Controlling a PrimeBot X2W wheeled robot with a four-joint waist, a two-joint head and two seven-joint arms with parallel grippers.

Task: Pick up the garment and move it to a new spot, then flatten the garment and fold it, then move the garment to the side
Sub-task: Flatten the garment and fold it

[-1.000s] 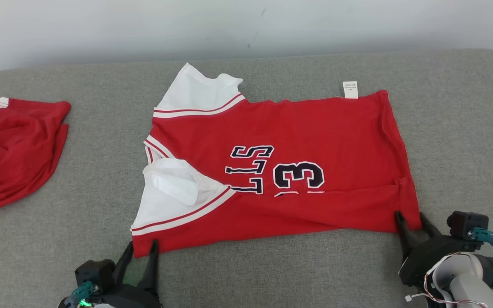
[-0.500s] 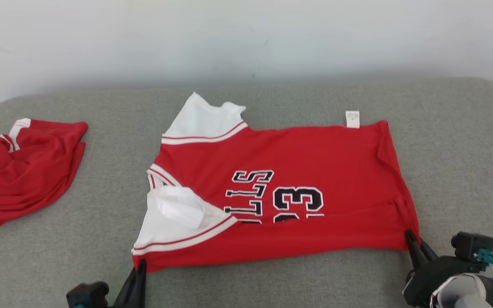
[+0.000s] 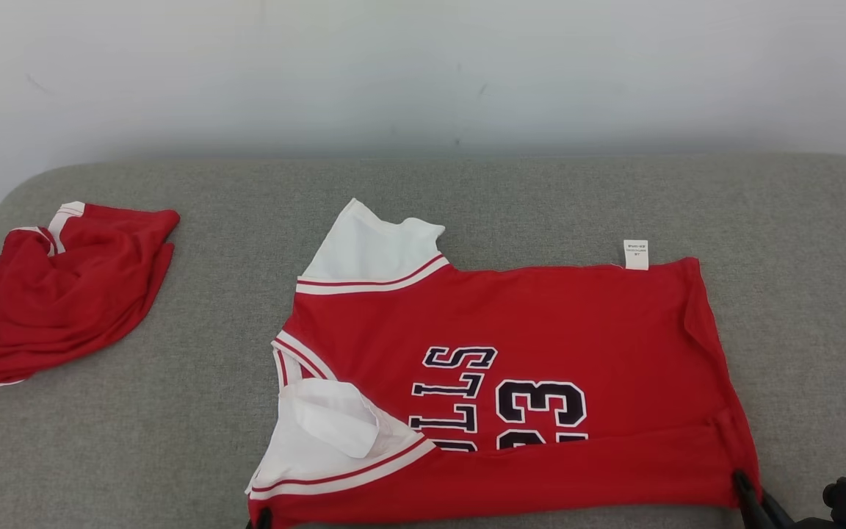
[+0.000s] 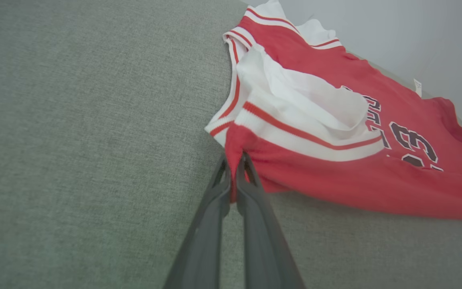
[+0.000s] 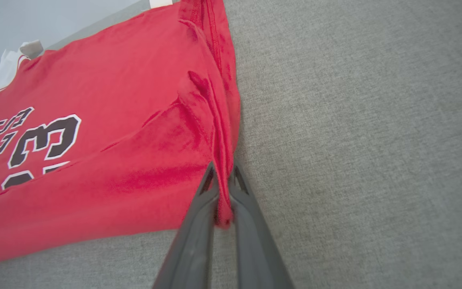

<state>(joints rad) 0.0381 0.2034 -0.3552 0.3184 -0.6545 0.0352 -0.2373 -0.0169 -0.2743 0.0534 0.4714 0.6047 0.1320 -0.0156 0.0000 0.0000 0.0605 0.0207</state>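
Change: left gripper [image 4: 235, 162] and right gripper [image 5: 223, 174], open astride the near edge a second ago, now pinch it (the head camera tilted, and the cloth was drawn nearer).
Left grip: clenched on jersey [image 3: 526, 323] corner beside the white sleeve [image 4: 295, 92].
Right grip: clenched on the hem corner.
Axis: jersey lies ahead of both fingertips, length spanning claw to claw.

Head cam looked forward and down from the near edge across the grey cushion [image 3: 173, 441], wall [image 3: 423, 73] at 12 o'clock, mid range. Left wrist cam sat low and close at the jersey [image 3: 540, 316] corner at 7 o'clock, facing 1. Right wrist cam sat close at the 5 o'clock corner, facing 11. All three shared the printed number [image 3: 540, 408].
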